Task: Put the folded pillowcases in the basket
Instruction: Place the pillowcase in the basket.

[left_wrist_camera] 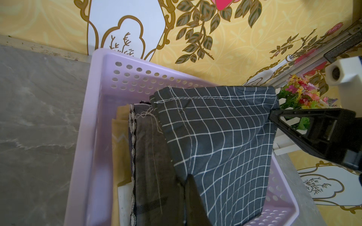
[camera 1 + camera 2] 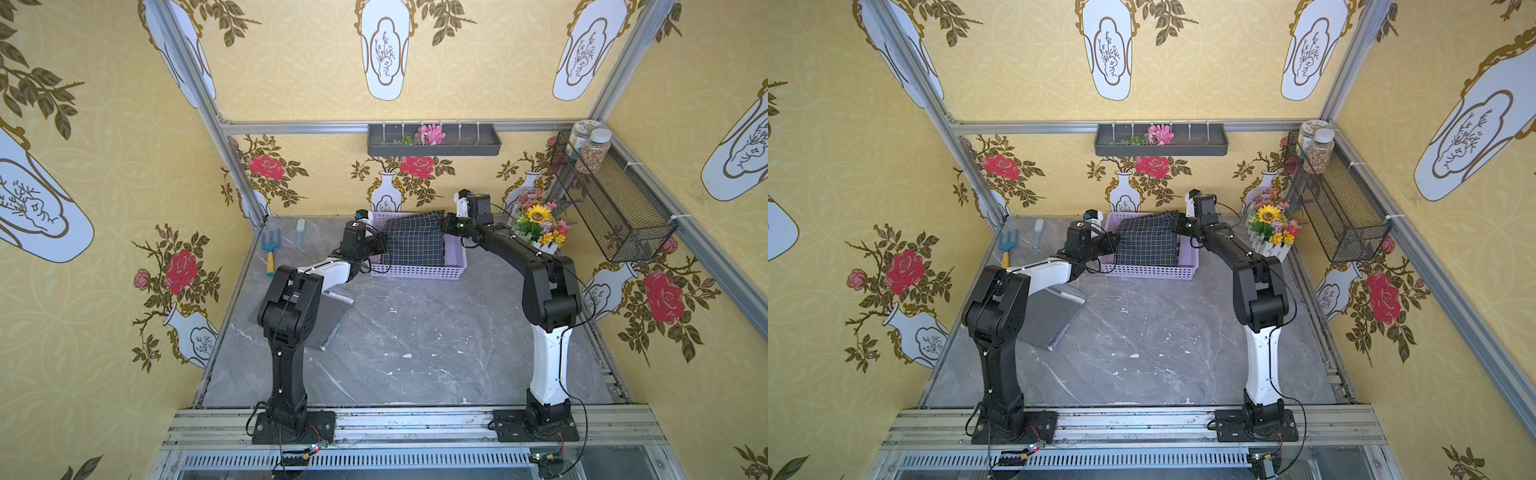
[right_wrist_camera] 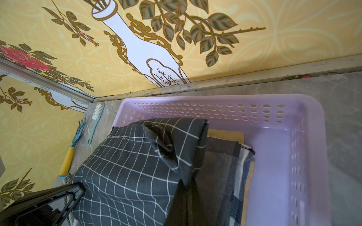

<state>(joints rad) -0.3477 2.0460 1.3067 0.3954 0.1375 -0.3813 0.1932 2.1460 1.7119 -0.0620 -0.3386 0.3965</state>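
Both arms stretched forward, elbows bent; left end effector (image 2: 385, 246), right end effector (image 2: 446, 227) each pinching pillowcase (image 2: 413, 243) edge over basket (image 2: 417, 272)

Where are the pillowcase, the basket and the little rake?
pillowcase (image 2: 415, 244): in a top view, checked upper face.
basket (image 2: 419, 272): in a top view, front wall.
rake (image 2: 270, 252): in a top view, blue neck.
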